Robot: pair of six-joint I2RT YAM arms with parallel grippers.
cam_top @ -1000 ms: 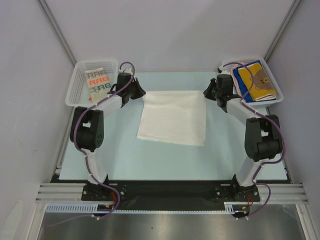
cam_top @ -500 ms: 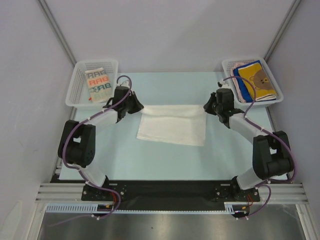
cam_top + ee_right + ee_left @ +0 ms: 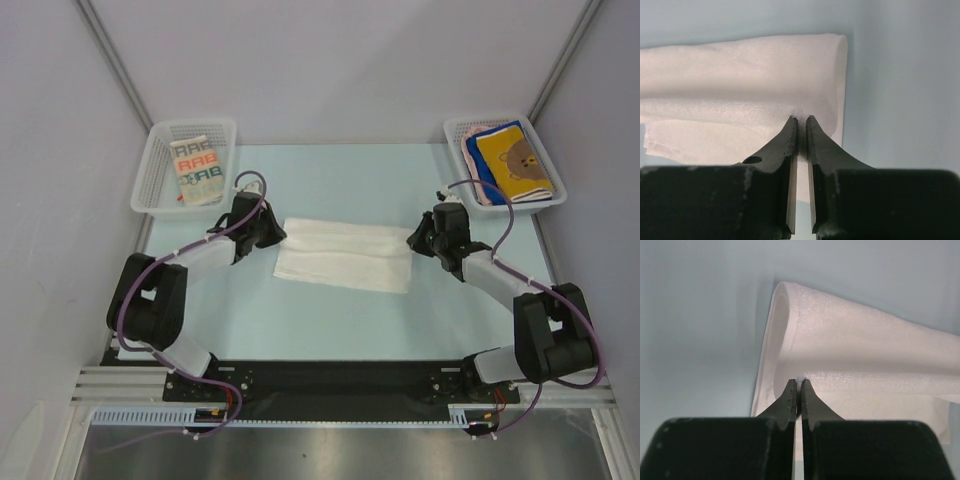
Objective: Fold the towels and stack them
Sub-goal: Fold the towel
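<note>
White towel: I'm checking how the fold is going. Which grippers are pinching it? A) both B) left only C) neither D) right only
A: the left gripper and the right gripper are each shut on an edge of the white towel, which curls over itself.

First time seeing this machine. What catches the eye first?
A white towel lies mid-table, half folded, the jaws of the left arm and right arm pinched shut on its two ends. A lettered towel sits in the far-left basket, a yellow bear towel in the far-right basket.
</note>
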